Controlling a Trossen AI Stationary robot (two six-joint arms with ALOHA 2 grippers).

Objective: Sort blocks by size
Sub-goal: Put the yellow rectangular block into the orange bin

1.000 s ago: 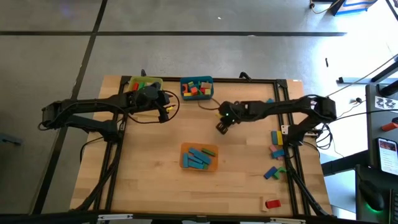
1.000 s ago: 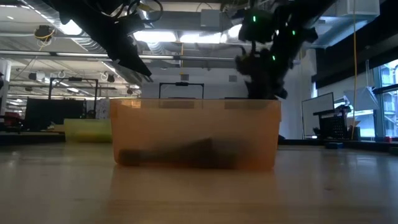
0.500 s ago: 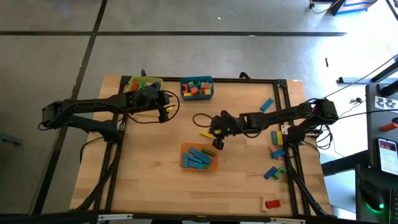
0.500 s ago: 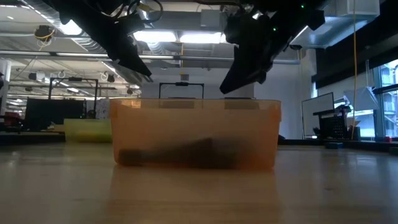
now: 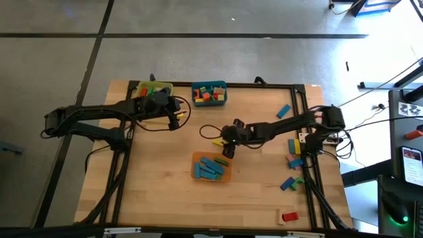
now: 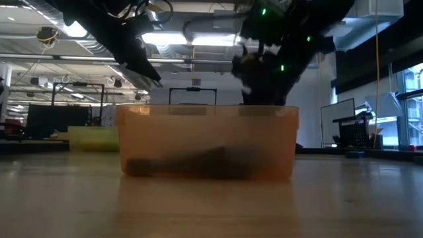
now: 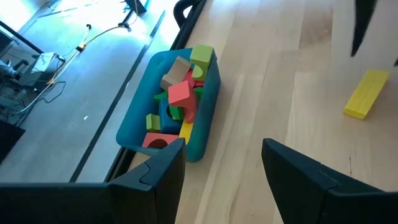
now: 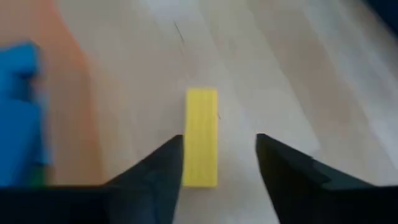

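Right gripper (image 5: 226,141) spread open over the table (image 5: 158,185) beside the orange bin (image 5: 211,166), with a yellow block (image 8: 201,137) lying flat on the wood between its fingers (image 8: 155,171), untouched. Long, plain, bright yellow bar, pointing straight ahead along the fingers. Left gripper (image 7: 224,163) open too, waiting near the teal bin (image 7: 205,93)

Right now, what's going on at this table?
Block sorting, mid-run. The right hand is open over a long yellow block lying on the table just beyond the orange bin, which holds blue blocks. The left hand waits open near the teal bin of mixed blocks, beside the yellow bin. More loose blocks lie along the table's right edge.
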